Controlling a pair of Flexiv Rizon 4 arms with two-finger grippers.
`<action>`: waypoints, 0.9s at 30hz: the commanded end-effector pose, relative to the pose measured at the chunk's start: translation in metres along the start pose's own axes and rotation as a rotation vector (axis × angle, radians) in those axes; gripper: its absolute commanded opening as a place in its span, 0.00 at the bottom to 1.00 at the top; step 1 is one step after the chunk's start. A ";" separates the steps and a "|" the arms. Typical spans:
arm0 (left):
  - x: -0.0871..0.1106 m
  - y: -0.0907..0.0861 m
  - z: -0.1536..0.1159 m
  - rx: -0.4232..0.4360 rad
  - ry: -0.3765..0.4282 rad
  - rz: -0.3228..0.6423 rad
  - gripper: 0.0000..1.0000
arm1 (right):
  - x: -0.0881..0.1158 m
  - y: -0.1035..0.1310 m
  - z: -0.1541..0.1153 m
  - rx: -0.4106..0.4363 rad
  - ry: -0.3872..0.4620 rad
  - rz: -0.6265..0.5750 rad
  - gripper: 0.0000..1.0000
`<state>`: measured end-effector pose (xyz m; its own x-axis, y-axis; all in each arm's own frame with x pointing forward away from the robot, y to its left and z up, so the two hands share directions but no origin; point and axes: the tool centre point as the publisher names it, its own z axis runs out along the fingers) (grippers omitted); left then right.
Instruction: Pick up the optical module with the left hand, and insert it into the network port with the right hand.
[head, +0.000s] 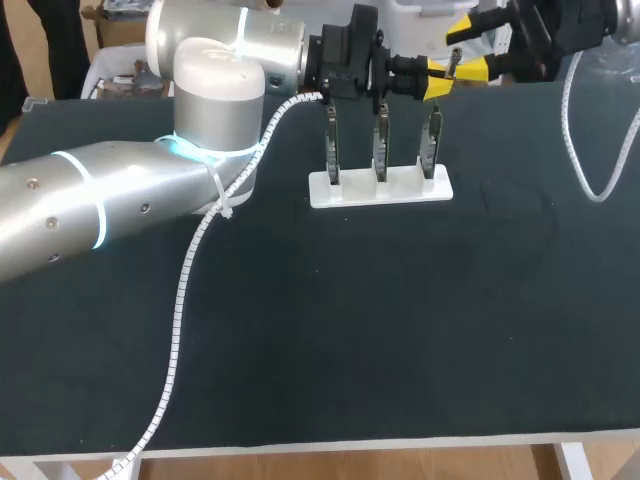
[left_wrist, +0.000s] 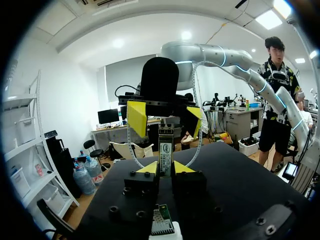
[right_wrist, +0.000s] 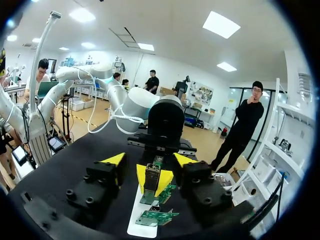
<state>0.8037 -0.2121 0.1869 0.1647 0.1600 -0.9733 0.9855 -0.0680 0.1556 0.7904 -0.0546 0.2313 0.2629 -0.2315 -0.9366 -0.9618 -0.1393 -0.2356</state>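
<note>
Dark tabletop (head: 300, 330) bears the port rack (head: 380, 190); at its one o'clock the left gripper (head: 440, 80) clamps the optical module (left_wrist: 165, 147), with the right gripper (head: 470, 47) spread wide around it, so handover looks pending: right should close before left releases.

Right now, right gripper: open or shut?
Open. The right gripper has fingertips wide apart, flanking the optical module without touching it; the left gripper is shut on it.

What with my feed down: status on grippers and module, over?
Left gripper: jaws shut on optical module, above white rack. Right gripper: jaws open either side of module's far end. No obstruction seen.
</note>
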 end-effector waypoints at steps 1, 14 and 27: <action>0.000 0.000 0.000 0.000 0.001 0.001 0.00 | 0.000 0.000 0.000 0.001 0.000 -0.002 0.09; 0.000 0.000 0.000 0.000 0.001 0.001 0.00 | 0.000 0.000 0.000 0.001 0.000 -0.002 0.00; 0.000 0.000 0.000 0.000 0.001 0.001 1.00 | 0.000 0.000 0.000 0.001 0.000 -0.002 0.00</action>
<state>0.8037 -0.2120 0.1871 0.1650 0.1603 -0.9732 0.9854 -0.0680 0.1559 0.7907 -0.0546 0.2312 0.2631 -0.2311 -0.9367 -0.9617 -0.1405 -0.2354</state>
